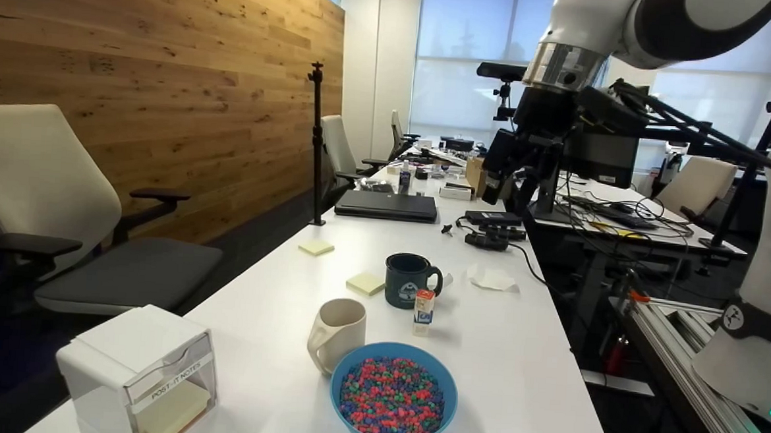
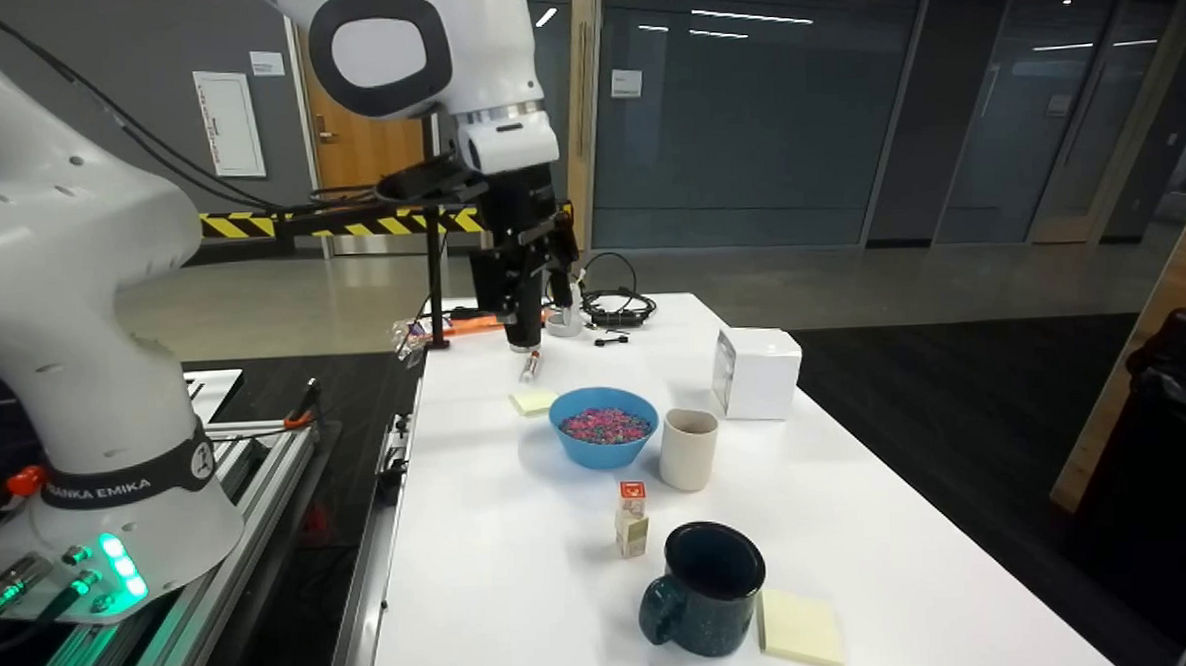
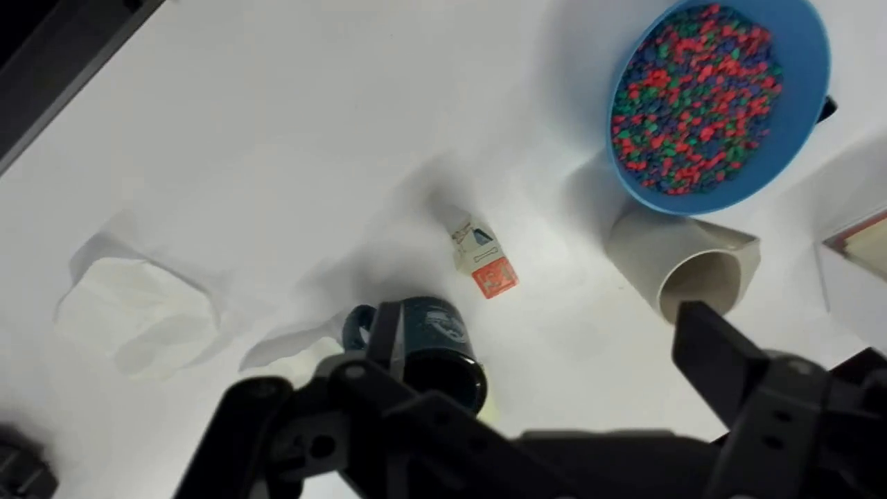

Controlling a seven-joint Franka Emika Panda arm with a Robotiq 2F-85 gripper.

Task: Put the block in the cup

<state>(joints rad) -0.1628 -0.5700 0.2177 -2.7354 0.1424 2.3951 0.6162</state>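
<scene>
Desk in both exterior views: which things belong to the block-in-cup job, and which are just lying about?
Part of the job:
- block with orange-red top
- dark cup with side handle
- open hand

Just lying about:
- cream cup
- blue bowl of coloured bits
- yellow sticky-note pads
- Post-it box
- white paper scrap

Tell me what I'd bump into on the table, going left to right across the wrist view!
Blurry black thing, white paper, smaller white scrap, dark mug, red-topped block, blue bowl, white note box.
</scene>
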